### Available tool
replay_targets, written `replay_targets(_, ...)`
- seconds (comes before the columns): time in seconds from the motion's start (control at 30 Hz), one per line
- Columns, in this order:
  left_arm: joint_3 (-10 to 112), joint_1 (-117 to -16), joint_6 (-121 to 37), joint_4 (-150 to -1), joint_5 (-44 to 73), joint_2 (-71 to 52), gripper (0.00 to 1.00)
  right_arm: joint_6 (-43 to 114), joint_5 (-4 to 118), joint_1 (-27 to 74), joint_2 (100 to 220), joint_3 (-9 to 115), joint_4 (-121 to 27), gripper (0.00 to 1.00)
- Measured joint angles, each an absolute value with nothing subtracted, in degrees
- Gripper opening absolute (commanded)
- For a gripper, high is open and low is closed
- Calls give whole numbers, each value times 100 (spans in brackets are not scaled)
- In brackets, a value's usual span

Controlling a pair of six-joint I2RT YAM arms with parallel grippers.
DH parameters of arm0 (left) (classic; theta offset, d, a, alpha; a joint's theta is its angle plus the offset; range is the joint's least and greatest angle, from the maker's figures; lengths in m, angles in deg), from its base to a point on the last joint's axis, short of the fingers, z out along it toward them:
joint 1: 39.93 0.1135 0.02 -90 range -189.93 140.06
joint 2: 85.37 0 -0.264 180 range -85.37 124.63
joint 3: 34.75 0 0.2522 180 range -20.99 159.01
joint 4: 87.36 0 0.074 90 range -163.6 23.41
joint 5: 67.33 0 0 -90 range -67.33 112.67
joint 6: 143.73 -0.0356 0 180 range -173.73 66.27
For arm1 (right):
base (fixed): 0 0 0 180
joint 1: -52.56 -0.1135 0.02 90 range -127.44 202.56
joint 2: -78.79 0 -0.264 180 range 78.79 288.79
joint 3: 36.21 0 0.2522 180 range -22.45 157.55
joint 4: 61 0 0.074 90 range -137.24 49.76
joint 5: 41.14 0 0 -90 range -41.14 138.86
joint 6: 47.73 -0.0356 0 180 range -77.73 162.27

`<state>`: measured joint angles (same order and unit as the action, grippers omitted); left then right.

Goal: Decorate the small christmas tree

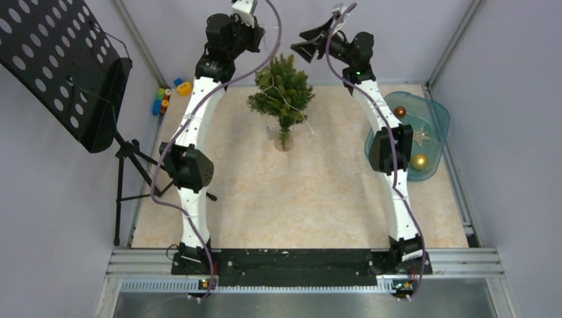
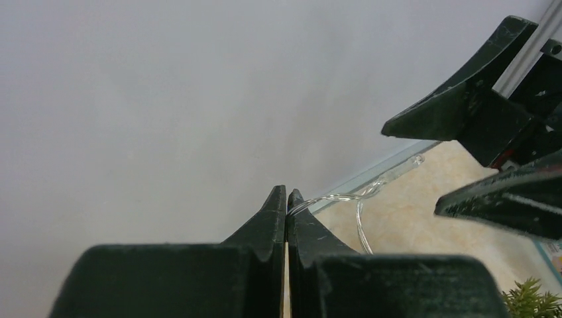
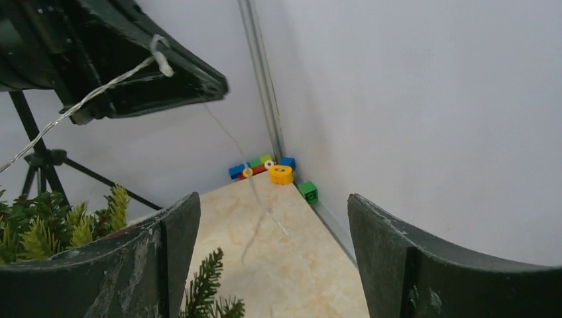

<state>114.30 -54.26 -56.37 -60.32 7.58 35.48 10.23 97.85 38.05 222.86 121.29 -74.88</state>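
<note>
Across the middle of the top view, a beige table (image 1: 298, 205). At upper left, off its edge, a black perforated music stand (image 1: 63, 66) on a tripod. At the right edge, a teal bin (image 1: 441, 126) with a gold ball (image 1: 419, 161), a brown ball (image 1: 399, 111) and a pale star (image 1: 419, 137) inside.

Upper centre, toward the far side of the table: the small christmas tree (image 1: 283, 89), upright on its round base, long axis vertical. Over its branches, a thin clear light string (image 1: 296, 109).

Above the crown, one to either side: left hand (image 2: 286, 199) at upper left of the tree, right hand (image 1: 308, 41) at upper right, seemingly the nearer of the two to the tip. Tree therefore below and between both hands.

Left hand clenched, fingertips pressed together on the light string, visible in the left wrist view emerging at the tips and curving off to the right. Right hand released, fingers spread wide, nothing between them. Through that gap in the right wrist view, the light string, table and toy blocks (image 3: 268, 172) in the far corner, with fir branches at lower left.

Likely step: winding more of the string around the upright tree. Needed for that: a path circling the crown rather than crossing it, with enough slack to clear the top branches. Possible risk: a taut pull tipping so light a tree.
</note>
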Motion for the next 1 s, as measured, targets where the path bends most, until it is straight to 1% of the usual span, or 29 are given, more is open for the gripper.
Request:
replay_targets(0.13,11618,-5505,-5530,-6071,548,3789,0,1552,9842,3508,22268,12191,-7353,81)
replay_targets(0.3,11758,-5669,-5488,-6080,380,3839,0,1865,9954,3169,22268,12195,-7184,77)
replay_targets(0.43,11834,-5776,-5486,-6143,222,3839,0,1965,9921,3080,22268,12199,-7165,70)
replay_targets(0.57,11843,-5809,-5394,-6145,82,3839,0,2005,9648,3058,22268,12199,-7219,57)
replay_targets(0.67,11874,-5798,-5361,-6143,36,3841,0,2024,9392,3056,22268,12199,-7346,44)
replay_targets(0.73,11922,-5798,-5359,-6141,36,3841,0,2024,9197,3054,22268,12199,-7414,31)
replay_targets(0.8,11987,-5796,-5359,-6137,15,3839,0,2016,9012,3054,22268,12199,-7477,15)
replay_targets(0.87,12055,-5793,-5359,-6139,-7,3839,0,1970,8828,3054,22270,12199,-7543,3)
replay_targets(0.9,12090,-5793,-5359,-6137,-20,3839,0,1957,8745,3054,22270,12199,-7575,0)
replay_targets(1.0,12175,-5793,-5364,-6102,-27,3839,0,1902,8546,3051,22272,12202,-7698,0)
